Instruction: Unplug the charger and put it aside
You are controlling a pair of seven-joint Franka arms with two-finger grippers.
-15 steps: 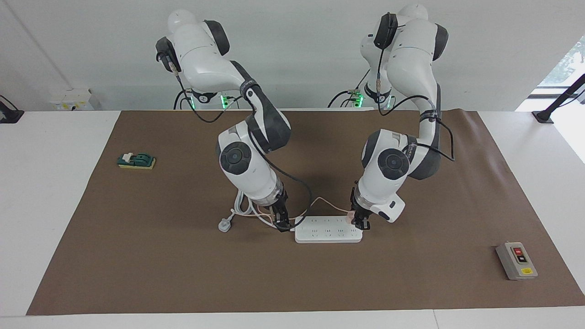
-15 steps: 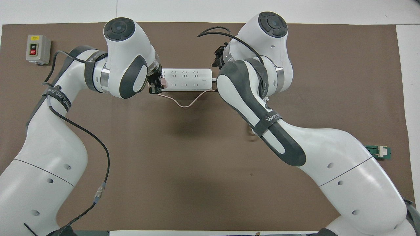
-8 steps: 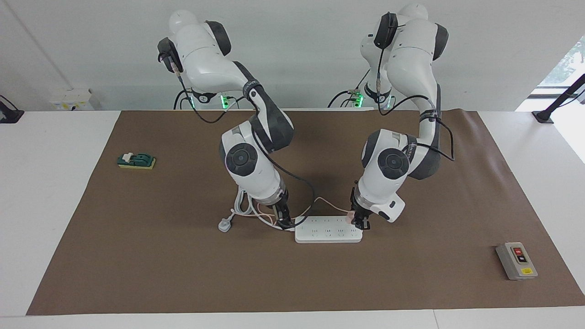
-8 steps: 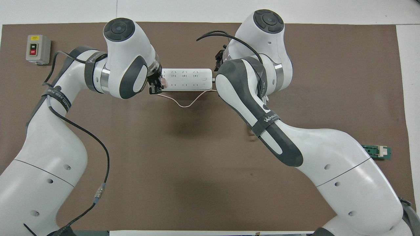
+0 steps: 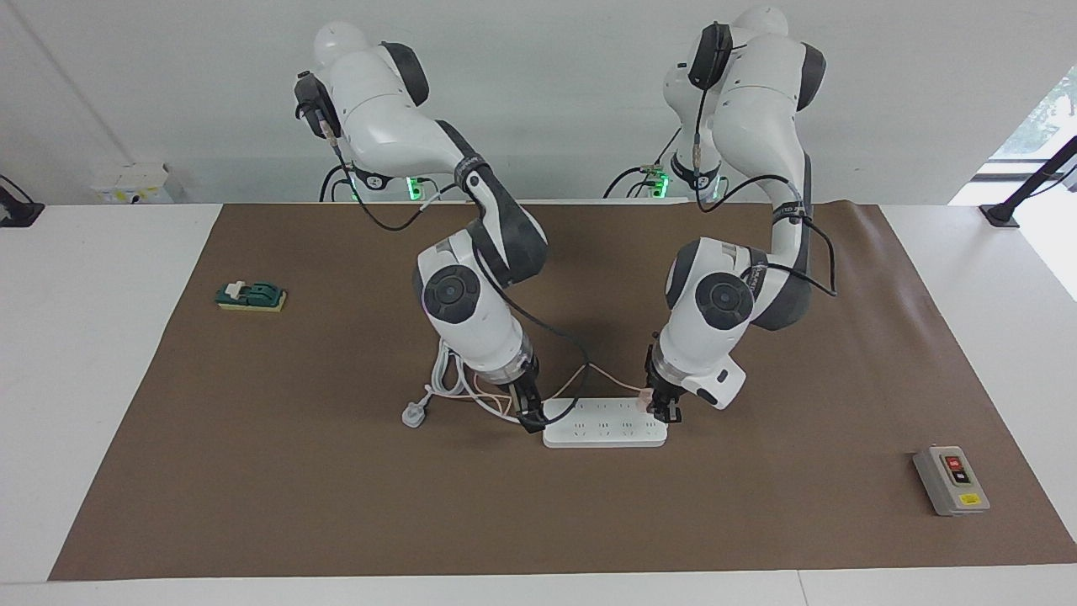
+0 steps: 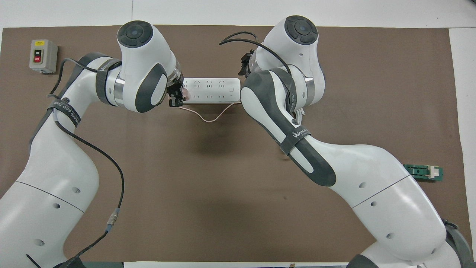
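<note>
Presently the small pale pink cube-shaped charger (image 5: 644, 402) sits plugged into the white multi-socket power strip (image 5: 604, 423), at the strip's end toward the left arm's side of the brown-covered tabletop (image 5: 336, 505). Its thin pink cable (image 6: 208, 118) loops off the strip on the side nearer the robots.

Left hand (image 5: 662, 411): down at the charger, fingers either side of the pink cube and apparently clenched on it — unplugging looks to be the step in hand, not yet done.

Right hand (image 5: 532, 418): low at the strip's other end, by the thick white cord (image 5: 450, 389). Whether it is clenched or released cannot be told, nor whether it is bracing the strip.

Handling assessment: the charger is judged light and rigid, with smooth plastic faces that may slip. Hold should be on two flat sides of the cube, never on the cable, which is soft and would strain at its root. The pull should go straight up — the light strip may lift with the plug unless pinned.

A grey box with red and black buttons (image 5: 951, 481) lies well apart.
</note>
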